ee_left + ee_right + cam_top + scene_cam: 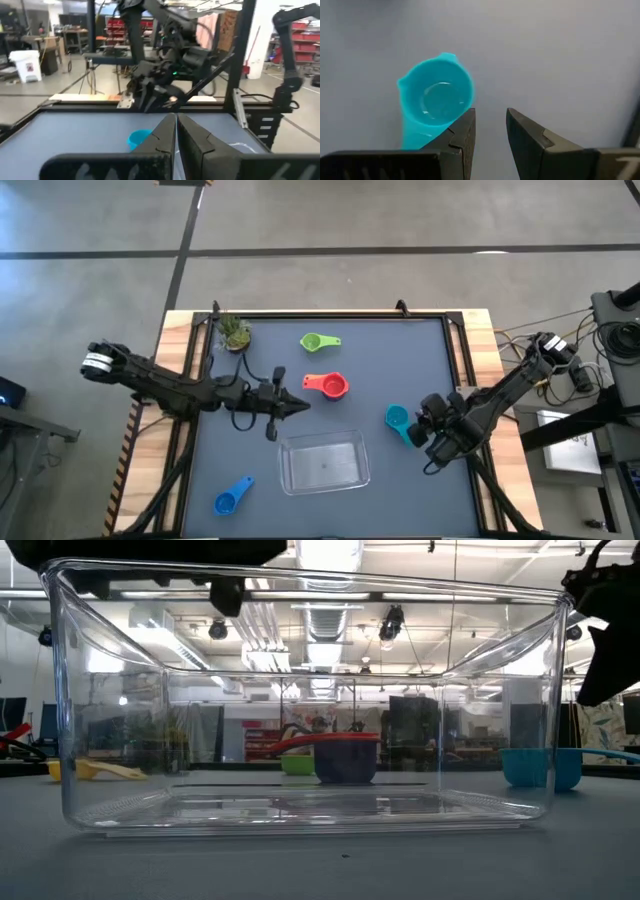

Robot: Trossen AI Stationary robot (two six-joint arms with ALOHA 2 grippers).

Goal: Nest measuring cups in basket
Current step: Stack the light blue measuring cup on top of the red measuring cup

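The right gripper (424, 423) hovers just beside the teal cup (397, 418), right of the empty basket (324, 461).

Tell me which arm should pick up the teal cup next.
Right. The right gripper hovers just beside the teal cup, fingers parted with nothing between them. The left gripper is shut and farther off, above the basket.

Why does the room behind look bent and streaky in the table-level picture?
In the low view the camera looks through the clear basket: its curved walls warp the room, and ceiling lights glare along its rim. In the right wrist view the teal cup looks soft-edged.
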